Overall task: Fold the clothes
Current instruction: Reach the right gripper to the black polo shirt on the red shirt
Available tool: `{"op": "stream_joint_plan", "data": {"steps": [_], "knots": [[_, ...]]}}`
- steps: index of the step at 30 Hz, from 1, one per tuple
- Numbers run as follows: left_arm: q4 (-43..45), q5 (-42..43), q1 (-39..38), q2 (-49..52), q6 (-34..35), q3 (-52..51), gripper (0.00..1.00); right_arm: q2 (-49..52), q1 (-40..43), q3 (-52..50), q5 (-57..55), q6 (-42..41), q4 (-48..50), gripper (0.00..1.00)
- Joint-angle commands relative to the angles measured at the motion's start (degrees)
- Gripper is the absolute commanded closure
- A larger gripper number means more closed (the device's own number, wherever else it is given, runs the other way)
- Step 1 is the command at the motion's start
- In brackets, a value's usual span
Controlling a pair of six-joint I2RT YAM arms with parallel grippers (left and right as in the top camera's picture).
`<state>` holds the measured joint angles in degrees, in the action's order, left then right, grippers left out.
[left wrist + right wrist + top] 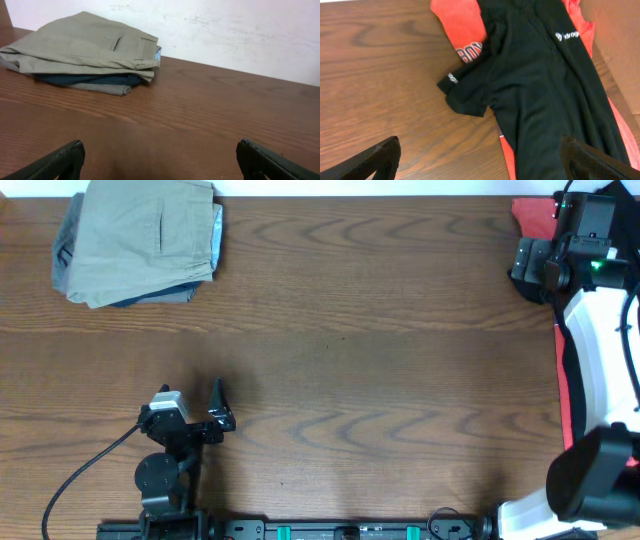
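The clothes, a black collared shirt [540,85] with a small white logo [567,36], lie spread on top of a red-orange T-shirt [457,25] at the table's right side. One black sleeve [465,92] spills onto bare wood. My right gripper [480,155] hovers open above the shirt's lower part, with its right finger [582,160] over black fabric and its left finger [382,157] over wood. In the overhead view the right arm [590,350] hides most of the shirts. My left gripper [222,406] is open over bare wood near the front, holding nothing.
Folded khaki trousers [85,47] sit on a small stack at the back left corner [140,240], near the wall. A strip of red fabric [562,380] runs along the table's right edge. A cable [90,465] trails from the left arm.
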<state>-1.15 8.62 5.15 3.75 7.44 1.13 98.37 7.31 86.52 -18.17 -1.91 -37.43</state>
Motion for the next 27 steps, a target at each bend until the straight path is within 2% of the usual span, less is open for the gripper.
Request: {"op": "stream_joint_plan", "data": {"steps": [1, 7, 10, 15, 17, 20, 25, 27], "knots": [[-2.03, 0.83, 0.09, -0.04, -0.33, -0.9, 0.02, 2.97, 2.21, 1.75, -1.07, 0.96, 0.7, 0.01], [-2.03, 0.83, 0.09, -0.04, -0.33, -0.9, 0.02, 11.1, 4.24, 1.75, 2.1, 2.36, 1.44, 0.01], [-2.03, 0.83, 0.09, -0.04, -0.33, -0.9, 0.02, 14.27, 4.33, 1.75, 2.78, 0.31, 1.79, 0.01], [-2.03, 0.83, 0.09, -0.04, -0.33, -0.9, 0.02, 18.25, 4.42, 1.75, 3.04, -0.63, 3.63, 0.14], [-2.03, 0.83, 0.09, -0.04, -0.33, -0.9, 0.02, 19.71, 4.5, 1.75, 3.43, -1.16, 4.98, 0.17], [-2.03, 0.83, 0.09, -0.04, -0.33, -0.9, 0.02, 21.57, 4.87, 1.75, 4.57, -4.15, 7.65, 0.16], [-2.03, 0.83, 0.09, -0.04, -0.33, -0.9, 0.02, 24.39, 7.1, 1.75, 13.33, -7.32, 11.21, 0.18], [-2.03, 0.83, 0.09, -0.04, -0.33, -0.9, 0.02, 25.77, 7.98, 1.75, 13.29, -9.01, 12.24, 0.15]]}}
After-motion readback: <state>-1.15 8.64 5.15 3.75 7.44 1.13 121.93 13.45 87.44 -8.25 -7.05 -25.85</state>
